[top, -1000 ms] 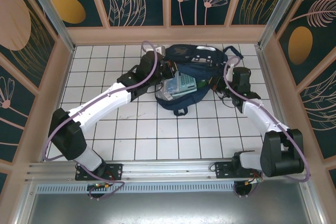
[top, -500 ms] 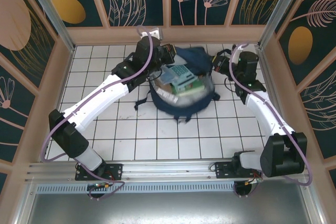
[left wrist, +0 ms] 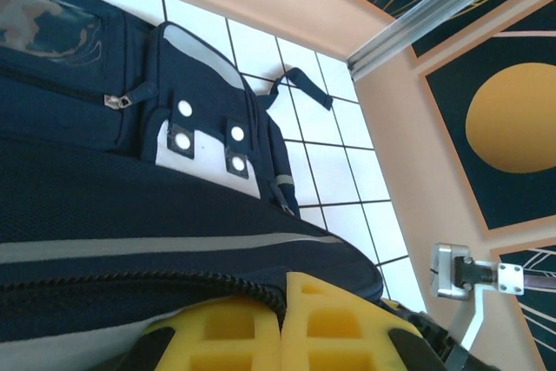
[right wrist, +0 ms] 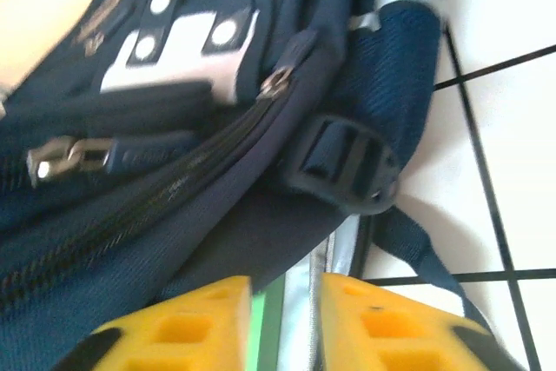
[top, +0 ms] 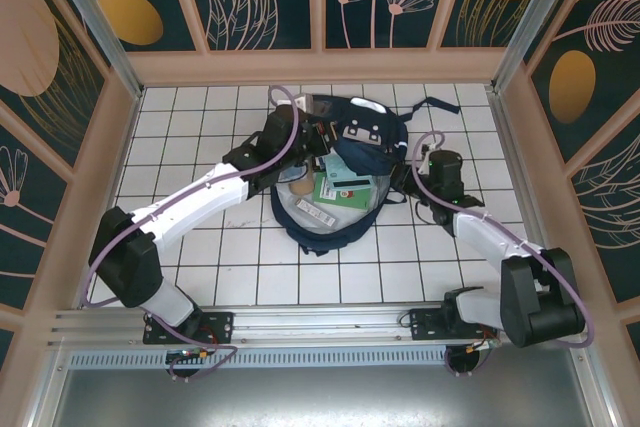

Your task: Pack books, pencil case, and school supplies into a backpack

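Looks down on the table point(top: 250, 257) from above, behind the arms; from each wrist, peers close at the backpack point(top: 365, 142), shared throughout.

No print on the backpack point(top: 365, 152) can be read.

Left claw point(left wrist: 282, 301) clamped on navy backpack point(left wrist: 130, 215) zipper rim, white tiled table point(left wrist: 334, 158) beyond

White tiled table point(top: 330, 277), navy backpack point(top: 360, 147) lying open at far centre, strap trailing right
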Controlling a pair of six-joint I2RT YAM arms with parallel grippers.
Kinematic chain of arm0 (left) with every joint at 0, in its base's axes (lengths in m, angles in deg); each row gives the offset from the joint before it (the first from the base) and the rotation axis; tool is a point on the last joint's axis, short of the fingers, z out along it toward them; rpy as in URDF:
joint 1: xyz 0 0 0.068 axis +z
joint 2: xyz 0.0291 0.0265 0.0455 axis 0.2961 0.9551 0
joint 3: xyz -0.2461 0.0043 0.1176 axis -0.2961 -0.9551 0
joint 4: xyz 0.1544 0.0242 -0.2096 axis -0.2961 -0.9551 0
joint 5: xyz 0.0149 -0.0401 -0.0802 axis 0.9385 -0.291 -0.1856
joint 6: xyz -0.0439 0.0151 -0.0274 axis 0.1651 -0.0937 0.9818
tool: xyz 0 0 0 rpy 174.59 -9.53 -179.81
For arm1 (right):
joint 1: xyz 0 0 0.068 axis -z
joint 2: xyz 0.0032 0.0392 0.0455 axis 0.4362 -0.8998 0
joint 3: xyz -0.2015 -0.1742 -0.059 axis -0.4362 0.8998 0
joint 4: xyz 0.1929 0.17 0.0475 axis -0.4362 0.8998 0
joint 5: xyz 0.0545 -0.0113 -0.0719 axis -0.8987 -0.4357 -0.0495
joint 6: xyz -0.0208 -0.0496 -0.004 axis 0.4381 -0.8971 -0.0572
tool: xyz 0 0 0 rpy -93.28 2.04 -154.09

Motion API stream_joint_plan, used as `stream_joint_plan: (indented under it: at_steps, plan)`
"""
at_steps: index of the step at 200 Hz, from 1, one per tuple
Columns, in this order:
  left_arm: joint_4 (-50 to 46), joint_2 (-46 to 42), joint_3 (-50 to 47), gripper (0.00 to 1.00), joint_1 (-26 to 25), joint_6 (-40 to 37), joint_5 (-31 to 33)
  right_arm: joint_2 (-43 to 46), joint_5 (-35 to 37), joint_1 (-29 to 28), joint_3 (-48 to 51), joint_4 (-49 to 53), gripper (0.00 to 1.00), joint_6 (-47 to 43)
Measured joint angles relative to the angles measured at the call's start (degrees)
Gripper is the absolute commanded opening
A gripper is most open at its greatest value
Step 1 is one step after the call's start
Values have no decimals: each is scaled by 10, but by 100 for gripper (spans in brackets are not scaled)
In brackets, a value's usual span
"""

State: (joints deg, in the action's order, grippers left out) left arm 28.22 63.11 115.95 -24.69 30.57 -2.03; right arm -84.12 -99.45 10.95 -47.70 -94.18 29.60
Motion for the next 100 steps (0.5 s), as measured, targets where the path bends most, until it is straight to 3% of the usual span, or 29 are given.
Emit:
stream_joint_plan:
  at_steps: [8,49,78,100]
  plan:
    - [4,-6,-9,0,0,3,-1,0,9,-16,6,-6,44,6]
    - [15,-17,-26,0,0,7,-3,-32,66,-67,26,-17,49,46]
    - [23,-23,-38,0,0,8,-5,-37,97,-76,38,-17,50,67]
    - [28,-27,-47,0,0,10,-6,-50,111,-83,43,-22,57,84]
